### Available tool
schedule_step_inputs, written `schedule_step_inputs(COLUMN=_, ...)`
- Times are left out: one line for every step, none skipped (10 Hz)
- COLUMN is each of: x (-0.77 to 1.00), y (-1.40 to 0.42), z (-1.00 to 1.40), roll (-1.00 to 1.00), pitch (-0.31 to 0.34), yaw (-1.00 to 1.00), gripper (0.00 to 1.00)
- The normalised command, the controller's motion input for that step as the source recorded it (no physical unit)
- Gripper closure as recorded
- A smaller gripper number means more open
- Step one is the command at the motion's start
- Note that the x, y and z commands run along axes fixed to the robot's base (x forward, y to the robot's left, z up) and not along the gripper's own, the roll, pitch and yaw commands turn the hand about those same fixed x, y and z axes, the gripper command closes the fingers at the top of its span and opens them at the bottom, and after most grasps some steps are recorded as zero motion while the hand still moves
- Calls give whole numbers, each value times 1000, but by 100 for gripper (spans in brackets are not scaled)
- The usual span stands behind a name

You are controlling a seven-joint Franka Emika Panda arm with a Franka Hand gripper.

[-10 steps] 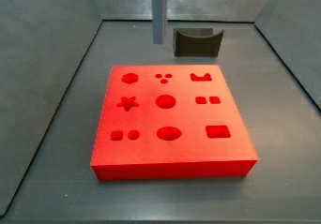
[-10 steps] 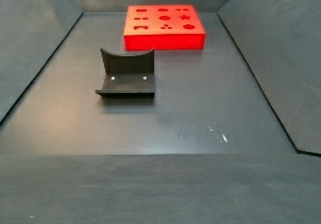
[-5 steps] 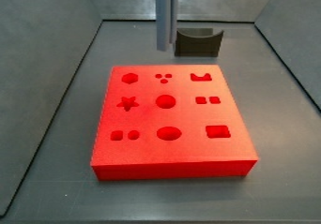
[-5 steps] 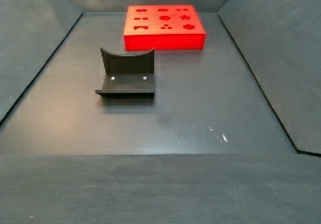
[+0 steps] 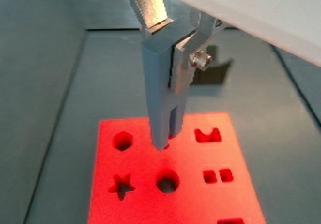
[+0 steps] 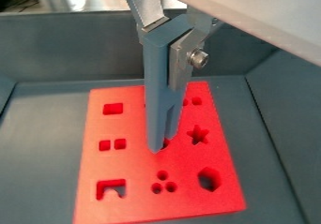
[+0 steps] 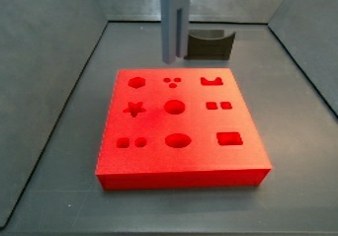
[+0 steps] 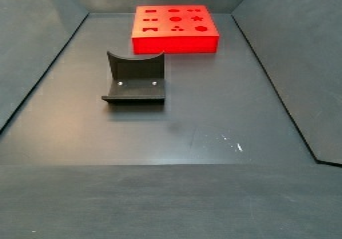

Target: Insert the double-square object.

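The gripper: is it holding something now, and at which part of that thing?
Yes. The gripper holds the double-square object by its upper end, between the fingers; the bar hangs upright above the red board.

You get even, soft overhead light. The red board [image 7: 183, 129] glows almost oversaturated, with a pale glare on the tabletop [image 8: 230, 141]. In both wrist views the hand [image 5: 170, 40] looks soft and slightly blurred.
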Motion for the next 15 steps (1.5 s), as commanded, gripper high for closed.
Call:
schedule_step_inputs(x=694, y=-126, z=-217, roll=-70, pitch=0, yaw=-466, gripper=100)
schedule_step_inputs(x=806, y=-163, z=-203, roll=-76, pitch=0, yaw=-349, gripper=100)
schedule_step_inputs(x=823, y=-169, z=-203, roll=-76, pitch=0, yaw=-334, gripper=100)
schedule_step_inputs(x=820, y=-171, z=-203, roll=-73, pitch=0, yaw=-334, gripper=100)
schedule_step_inputs(x=786, y=-160, z=-206, roll=-76, pitch=0, yaw=-366, gripper=100)
schedule_step_inputs(x=631, y=-134, z=-226, roll=-61, pitch=0, yaw=-509, gripper=100)
schedule_step_inputs(x=306, y=-80, z=-271, roll=-33, pitch=0, yaw=-809, gripper=100)
schedule_step_inputs(x=0, y=-40, z=-269, roll=-13, pitch=0, yaw=-1000, gripper=100)
schedule_step_inputs(x=0, y=-43, z=-266, roll=-14, pitch=0, yaw=-1000, gripper=100)
schedule_step_inputs(x=277, y=-69, z=-291, roll=-21, pitch=0, yaw=-817, gripper=100)
schedule_step_inputs(x=463, y=-100, z=-397, roll=0, pitch=0, yaw=-643, gripper=100)
schedule_step_inputs(x=449, y=-269, z=-197, roll=107, pitch=39, yaw=-449, gripper=100)
schedule_step_inputs(x=0, y=0, z=-117, roll=117, pitch=6, yaw=-194, gripper=100)
schedule_step_inputs(x=0, y=0, z=-86, roll=130, pitch=44, yaw=-89, gripper=100)
schedule_step_inputs(x=109, y=-137, z=-140, roll=166, pitch=64, yaw=-91, gripper=100)
